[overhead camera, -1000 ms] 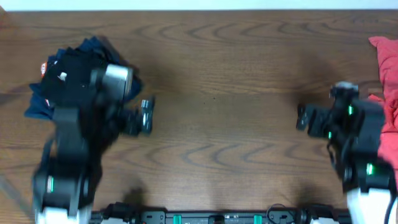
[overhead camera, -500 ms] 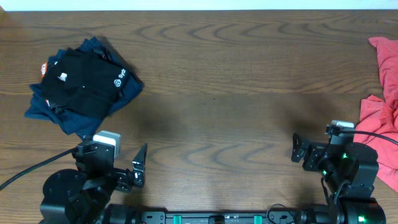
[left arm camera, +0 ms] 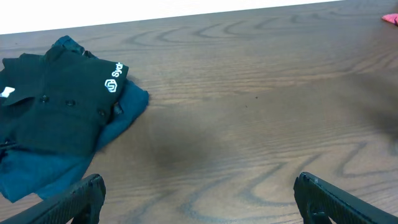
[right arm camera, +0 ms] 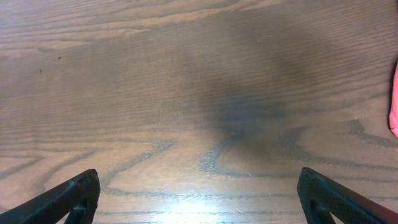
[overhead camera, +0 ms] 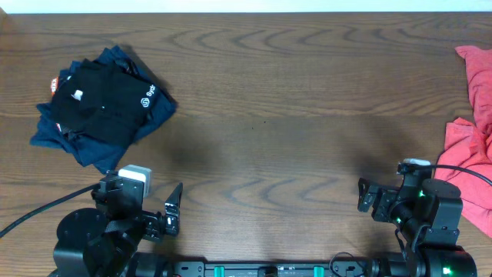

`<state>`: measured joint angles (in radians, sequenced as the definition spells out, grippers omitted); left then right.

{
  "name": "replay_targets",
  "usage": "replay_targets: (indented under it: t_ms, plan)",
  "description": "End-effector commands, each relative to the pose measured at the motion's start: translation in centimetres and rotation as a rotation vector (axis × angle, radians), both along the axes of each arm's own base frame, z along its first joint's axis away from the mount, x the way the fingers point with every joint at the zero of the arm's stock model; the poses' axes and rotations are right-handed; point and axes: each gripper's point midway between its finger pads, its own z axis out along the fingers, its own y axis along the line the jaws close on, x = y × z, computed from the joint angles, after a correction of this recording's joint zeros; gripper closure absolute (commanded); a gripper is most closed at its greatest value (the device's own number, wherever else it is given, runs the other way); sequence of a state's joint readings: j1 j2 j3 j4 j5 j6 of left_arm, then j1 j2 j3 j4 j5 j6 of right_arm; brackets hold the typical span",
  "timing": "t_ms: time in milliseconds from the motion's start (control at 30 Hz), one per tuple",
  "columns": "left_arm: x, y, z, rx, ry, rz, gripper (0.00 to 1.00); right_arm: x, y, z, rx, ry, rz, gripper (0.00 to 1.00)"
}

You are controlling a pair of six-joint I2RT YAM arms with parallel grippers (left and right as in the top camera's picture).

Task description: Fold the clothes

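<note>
Two empty tools: your left gripper (overhead camera: 174, 209) and right gripper (overhead camera: 365, 198) hang fully spread, parked clear; the dark stack (overhead camera: 100, 108) looks set aside as done, red clothes (overhead camera: 477, 146) probably next.

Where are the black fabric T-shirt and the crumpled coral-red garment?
black fabric T-shirt (overhead camera: 98, 110): overhead view, centre of its folded front.
crumpled coral-red garment (overhead camera: 470, 144): overhead view, its lower bunched part.

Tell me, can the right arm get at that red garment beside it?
Probably yes: the red garment lies close behind the right claw, uncovered. The claw is open but points away from it, so it would have to turn.
</note>
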<state>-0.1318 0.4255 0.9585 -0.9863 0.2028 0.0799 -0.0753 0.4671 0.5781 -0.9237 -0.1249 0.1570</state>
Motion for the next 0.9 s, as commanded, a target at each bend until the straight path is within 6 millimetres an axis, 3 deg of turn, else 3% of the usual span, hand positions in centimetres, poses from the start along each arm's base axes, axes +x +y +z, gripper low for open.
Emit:
replay_targets:
  t_ms: [0,300,667,867]
  plan:
    - [0.0,0.1,-0.2,0.014,0.002,-0.001,0.02,-0.2,0.2,-0.2,0.017,-0.001,-0.005,0.01]
    - [0.0,0.1,-0.2,0.014,0.002,-0.001,0.02,-0.3,-0.2,1.3,-0.019,-0.123,-0.006,0.01]
    - [0.0,0.1,-0.2,0.014,0.002,-0.001,0.02,3.6,0.9,4.3,-0.086,-0.659,0.072,0.01]
    - [0.0,0.1,-0.2,0.014,0.002,-0.001,0.02,5.3,0.7,4.9,-0.183,-0.837,0.095,0.01]
